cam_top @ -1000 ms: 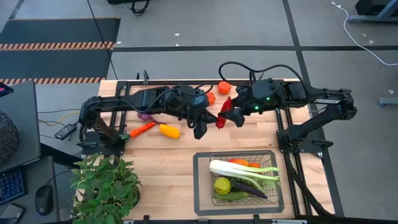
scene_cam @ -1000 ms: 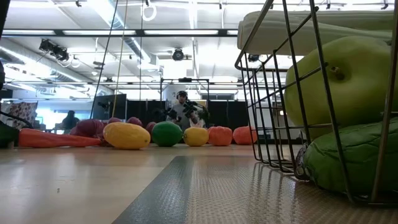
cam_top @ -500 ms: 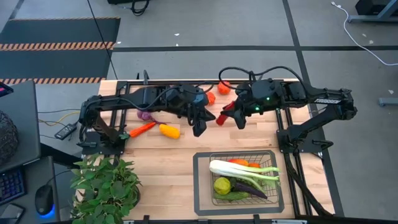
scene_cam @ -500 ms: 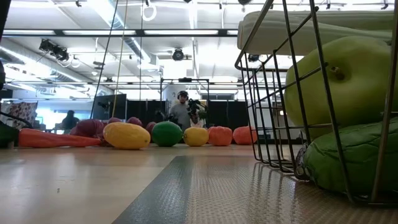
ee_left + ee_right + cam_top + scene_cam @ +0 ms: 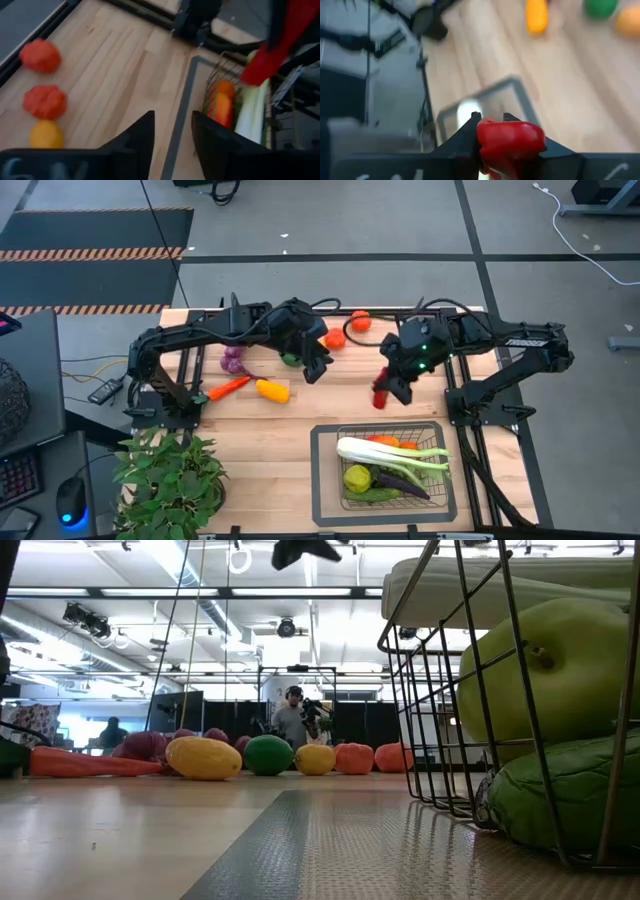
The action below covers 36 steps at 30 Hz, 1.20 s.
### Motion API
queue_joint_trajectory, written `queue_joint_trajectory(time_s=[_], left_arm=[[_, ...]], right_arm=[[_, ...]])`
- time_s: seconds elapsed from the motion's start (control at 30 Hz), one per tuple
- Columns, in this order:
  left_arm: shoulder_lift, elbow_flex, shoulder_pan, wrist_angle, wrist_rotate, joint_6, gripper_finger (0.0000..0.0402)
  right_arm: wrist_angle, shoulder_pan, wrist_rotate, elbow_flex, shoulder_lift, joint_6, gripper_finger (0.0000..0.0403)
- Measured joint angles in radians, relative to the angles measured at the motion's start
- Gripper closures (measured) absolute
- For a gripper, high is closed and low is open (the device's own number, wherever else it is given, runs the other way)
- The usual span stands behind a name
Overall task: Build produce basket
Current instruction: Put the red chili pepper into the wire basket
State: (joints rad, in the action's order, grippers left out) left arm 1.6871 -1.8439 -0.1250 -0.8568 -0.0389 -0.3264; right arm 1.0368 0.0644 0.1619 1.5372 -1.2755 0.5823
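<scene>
Right gripper (image 5: 384, 392) clamped on red pepper (image 5: 380, 396) just behind basket (image 5: 383, 510); left gripper (image 5: 312, 370) open, farther back.

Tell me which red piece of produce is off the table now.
The red pepper, shut in the right tool above the table, short of the basket. The two red-orange tomatoes lie on the table's far side, untouched.

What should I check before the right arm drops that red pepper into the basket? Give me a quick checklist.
1. Grip: right gripper shut on the red pepper: ok.
2. Position: pepper is short of the basket, not over it: not ok.
3. Room inside, beside the leek and eggplant: cannot tell.
4. Left gripper away from the basket, fingers open and empty: ok.
5. Path between pepper and basket free of produce: ok.
</scene>
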Motion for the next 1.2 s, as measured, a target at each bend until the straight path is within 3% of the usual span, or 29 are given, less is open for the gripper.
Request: queue_joint_trajectory(time_s=[0.2, 0.33, 0.57, 0.97, 1.2], left_arm=[[0.0, 0.0, -0.008, -0.051, 0.001, 0.0, 0.0229], [0.0, 0.0, -0.006, -0.046, 0.0, 0.0, 0.0219], [0.0, 0.0, -0.007, -0.061, 0.0, 0.028, 0.0217], [0.0, 0.0, 0.002, -0.225, -0.052, 0.16, 0.0224], [0.0, 0.0, 0.039, -0.274, -0.053, 0.166, 0.0229]], right_arm=[[0.145, 0.041, 0.159, 0.0, 0.0, 0.008, 0.033], [0.181, 0.092, 0.204, 0.0, 0.0, 0.06, 0.0337], [0.137, 0.22, 0.158, -0.039, 0.0, 0.199, 0.0334], [-0.12, 0.426, 0.065, -0.27, -0.002, 0.412, 0.033], [-0.131, 0.467, 0.0, -0.335, -0.002, 0.502, 0.0281]])
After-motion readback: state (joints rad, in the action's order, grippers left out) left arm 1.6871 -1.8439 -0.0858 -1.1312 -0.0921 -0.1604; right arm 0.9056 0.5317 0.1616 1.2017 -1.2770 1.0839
